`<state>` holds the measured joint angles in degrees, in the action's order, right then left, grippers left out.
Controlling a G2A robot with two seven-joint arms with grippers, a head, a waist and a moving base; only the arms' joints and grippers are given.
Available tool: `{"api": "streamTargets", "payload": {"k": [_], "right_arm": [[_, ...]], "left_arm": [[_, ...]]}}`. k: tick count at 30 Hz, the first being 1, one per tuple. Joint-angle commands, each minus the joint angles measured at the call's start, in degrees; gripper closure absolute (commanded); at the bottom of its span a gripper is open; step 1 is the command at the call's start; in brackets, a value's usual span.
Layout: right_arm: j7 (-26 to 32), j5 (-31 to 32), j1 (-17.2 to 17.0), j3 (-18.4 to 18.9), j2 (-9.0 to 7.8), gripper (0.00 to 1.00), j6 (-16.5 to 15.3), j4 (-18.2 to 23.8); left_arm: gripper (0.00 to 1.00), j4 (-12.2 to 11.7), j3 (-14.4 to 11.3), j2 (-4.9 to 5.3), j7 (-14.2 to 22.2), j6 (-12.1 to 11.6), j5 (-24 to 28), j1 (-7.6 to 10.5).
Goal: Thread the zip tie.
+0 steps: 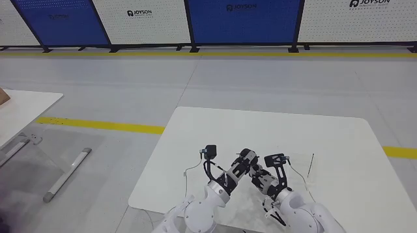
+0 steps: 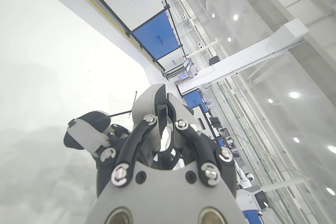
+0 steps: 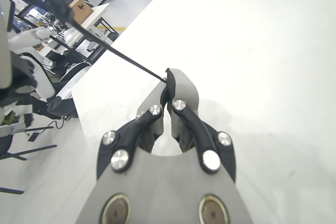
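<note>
A thin black zip tie point(image 3: 110, 47) stretches between my two grippers, above the white table point(image 1: 326, 135). My right gripper point(image 3: 166, 82) is shut on one end of it. The strap runs from there past a thicker dark lump point(image 3: 59, 5) to the fingertip of my left gripper point(image 3: 5, 33). In the left wrist view my left gripper point(image 2: 165, 101) has its pads pressed together, and the zip tie point(image 2: 120, 113) reaches across from my right gripper point(image 2: 89, 128) to the side of its finger. From above, the left gripper point(image 1: 245, 159) and right gripper point(image 1: 257, 170) are close together over the table.
A second black zip tie point(image 1: 311, 164) lies loose on the table, right of the arms. The table edge point(image 1: 146, 187) drops off to the left. Another white table point(image 1: 26, 109) stands farther left, with blue and white panels point(image 1: 241, 8) behind.
</note>
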<state>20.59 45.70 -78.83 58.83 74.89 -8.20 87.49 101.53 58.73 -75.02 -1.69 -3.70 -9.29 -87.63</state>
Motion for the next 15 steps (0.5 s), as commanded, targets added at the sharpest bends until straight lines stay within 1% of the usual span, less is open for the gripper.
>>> {"api": "streamTargets", "payload": {"k": [1, 3, 4, 5, 8, 11, 14, 15], "right_arm": [[-0.1, 0.1, 0.0, 0.0, -0.02, 1.0, 0.0, 0.1], [-0.7, -0.3, -0.2, 0.2, -0.02, 1.0, 0.0, 0.3], [-1.0, -0.5, -0.4, 0.3, -0.03, 0.6, 0.0, 0.5], [-1.5, -0.6, -0.6, 0.5, -0.06, 0.0, -0.1, 0.9], [-3.2, -1.3, -1.5, 1.4, -0.16, 0.0, 0.3, 2.0], [-4.4, -2.2, -2.8, 3.2, -0.46, 0.0, 0.0, 3.6], [-6.2, -3.0, -4.7, 5.9, -0.92, 0.0, -0.1, 5.9], [-7.1, -4.3, -5.8, 7.2, -1.09, 0.0, -0.4, 7.2]], "left_arm": [[1.0, 0.1, 0.0, 0.01, -0.1, 0.0, -0.1, -0.07], [1.0, 0.0, 0.0, 0.02, -0.3, 0.1, -0.4, -0.13], [1.0, 0.0, 0.0, 0.03, -0.7, 0.3, -0.9, -0.13], [1.0, -0.3, 0.1, 0.04, -1.8, 0.6, -2.4, -0.05], [1.0, -0.9, -0.4, -0.08, -2.5, 1.1, -2.6, -0.06], [1.0, -1.4, 0.3, -0.03, -2.2, 1.4, -1.6, 0.01], [1.0, -1.3, 1.2, 0.05, -2.7, 1.4, -1.2, -0.2], [1.0, -1.2, 1.5, 0.08, -2.9, 1.4, -1.0, -0.31]]}}
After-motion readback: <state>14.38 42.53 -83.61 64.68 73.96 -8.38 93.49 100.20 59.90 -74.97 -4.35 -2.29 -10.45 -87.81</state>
